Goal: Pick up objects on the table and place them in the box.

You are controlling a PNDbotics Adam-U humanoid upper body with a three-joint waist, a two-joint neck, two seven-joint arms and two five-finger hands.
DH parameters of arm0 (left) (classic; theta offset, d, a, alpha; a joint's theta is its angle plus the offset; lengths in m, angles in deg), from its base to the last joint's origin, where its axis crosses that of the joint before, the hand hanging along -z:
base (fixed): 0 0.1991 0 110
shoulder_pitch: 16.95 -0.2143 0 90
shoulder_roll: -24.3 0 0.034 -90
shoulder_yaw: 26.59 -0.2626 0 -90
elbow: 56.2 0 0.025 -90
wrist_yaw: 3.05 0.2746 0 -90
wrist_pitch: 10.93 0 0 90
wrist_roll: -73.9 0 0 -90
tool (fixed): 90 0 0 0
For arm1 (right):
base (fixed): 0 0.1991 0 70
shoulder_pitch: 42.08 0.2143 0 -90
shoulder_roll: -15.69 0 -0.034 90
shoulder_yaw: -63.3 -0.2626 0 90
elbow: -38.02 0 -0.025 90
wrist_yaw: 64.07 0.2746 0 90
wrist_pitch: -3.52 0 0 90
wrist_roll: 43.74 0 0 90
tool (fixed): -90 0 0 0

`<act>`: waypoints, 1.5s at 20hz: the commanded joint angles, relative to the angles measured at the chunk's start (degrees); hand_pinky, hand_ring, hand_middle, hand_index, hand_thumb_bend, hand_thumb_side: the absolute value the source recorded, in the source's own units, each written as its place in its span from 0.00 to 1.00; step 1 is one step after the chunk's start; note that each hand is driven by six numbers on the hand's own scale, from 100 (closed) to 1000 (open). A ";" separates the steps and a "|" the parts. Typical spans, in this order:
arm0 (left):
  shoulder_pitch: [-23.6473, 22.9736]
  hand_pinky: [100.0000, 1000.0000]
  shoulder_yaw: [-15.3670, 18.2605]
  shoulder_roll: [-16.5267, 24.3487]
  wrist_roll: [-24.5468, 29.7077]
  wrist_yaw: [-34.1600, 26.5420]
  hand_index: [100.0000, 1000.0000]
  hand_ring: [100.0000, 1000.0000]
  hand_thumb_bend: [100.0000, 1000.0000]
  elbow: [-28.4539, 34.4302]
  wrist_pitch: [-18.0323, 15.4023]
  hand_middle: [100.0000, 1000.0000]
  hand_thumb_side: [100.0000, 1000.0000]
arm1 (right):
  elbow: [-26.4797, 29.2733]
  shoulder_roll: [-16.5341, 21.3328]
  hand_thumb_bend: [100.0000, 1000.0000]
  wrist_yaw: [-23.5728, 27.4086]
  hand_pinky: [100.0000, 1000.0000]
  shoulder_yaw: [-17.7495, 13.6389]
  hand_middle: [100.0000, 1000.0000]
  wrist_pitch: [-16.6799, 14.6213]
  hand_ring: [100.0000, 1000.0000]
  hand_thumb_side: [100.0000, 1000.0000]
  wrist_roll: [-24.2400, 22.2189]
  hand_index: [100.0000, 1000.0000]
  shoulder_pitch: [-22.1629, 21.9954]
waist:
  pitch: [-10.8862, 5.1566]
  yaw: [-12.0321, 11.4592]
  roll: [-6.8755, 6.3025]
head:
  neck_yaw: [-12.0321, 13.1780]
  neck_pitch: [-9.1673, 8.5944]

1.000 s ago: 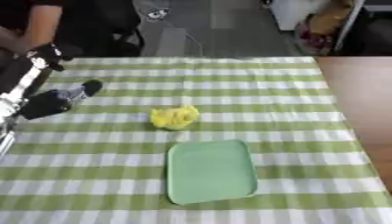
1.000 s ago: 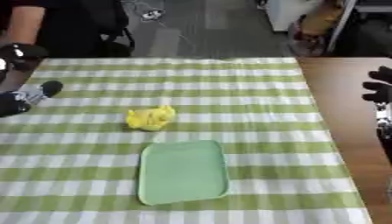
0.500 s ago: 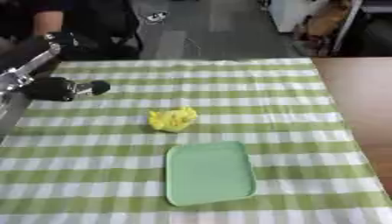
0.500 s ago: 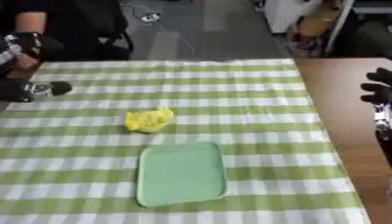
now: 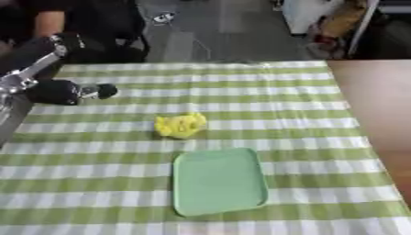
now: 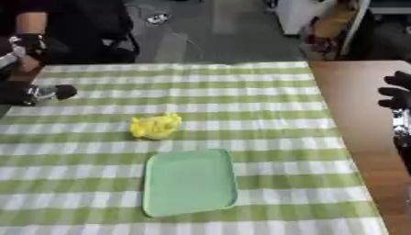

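Crumpled yellow soft object, just beyond the flat green tray, looks light; pinch its top. Left hand state: open, empty.

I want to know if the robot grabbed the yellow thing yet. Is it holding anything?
No. The yellow thing lies alone on the checked cloth, behind the green tray. The left hand is far left of it, apparently empty; the right hand holds nothing.

1. I see even, soft light on the cloth, with no glare.
2. Everything looks soft and slightly blurred.
3. The tray casts hardly any shadow.
4. Background floor is dimmer.
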State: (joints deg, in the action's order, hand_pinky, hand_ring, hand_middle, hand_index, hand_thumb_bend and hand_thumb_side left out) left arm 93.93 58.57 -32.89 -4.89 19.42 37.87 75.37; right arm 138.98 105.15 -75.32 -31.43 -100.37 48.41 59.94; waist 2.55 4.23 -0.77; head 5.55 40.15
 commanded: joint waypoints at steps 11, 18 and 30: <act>21.79 0.67 -7.86 -14.95 8.20 11.65 0.86 0.72 0.68 -18.41 -4.13 0.80 0.78 | 0.71 0.92 0.00 0.34 0.66 0.30 0.76 -0.21 0.73 0.77 -0.61 0.88 0.29 | -1.07 -0.54 0.64 | 1.19 -0.33; 27.76 0.66 -6.54 -24.64 6.06 19.38 0.85 0.72 0.69 -32.82 -6.24 0.80 0.78 | 0.69 0.39 0.00 0.57 0.66 0.40 0.76 -0.28 0.73 0.77 -0.73 0.88 0.07 | -0.90 -0.64 1.13 | 3.06 -0.57; 31.49 0.66 -4.86 -30.71 4.75 27.22 0.84 0.71 0.74 -43.06 -8.70 0.79 0.76 | 0.82 -0.26 0.00 0.92 0.66 0.71 0.76 -0.40 0.73 0.77 -1.08 0.88 0.26 | -0.34 -0.34 1.68 | 5.00 -1.28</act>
State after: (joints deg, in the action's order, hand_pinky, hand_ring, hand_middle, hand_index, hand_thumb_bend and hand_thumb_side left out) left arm 124.03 52.97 -63.98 -0.04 46.02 -5.30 66.95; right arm 138.98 104.31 -74.75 -30.67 -100.77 47.47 59.83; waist 2.83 3.79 0.82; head 10.07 39.60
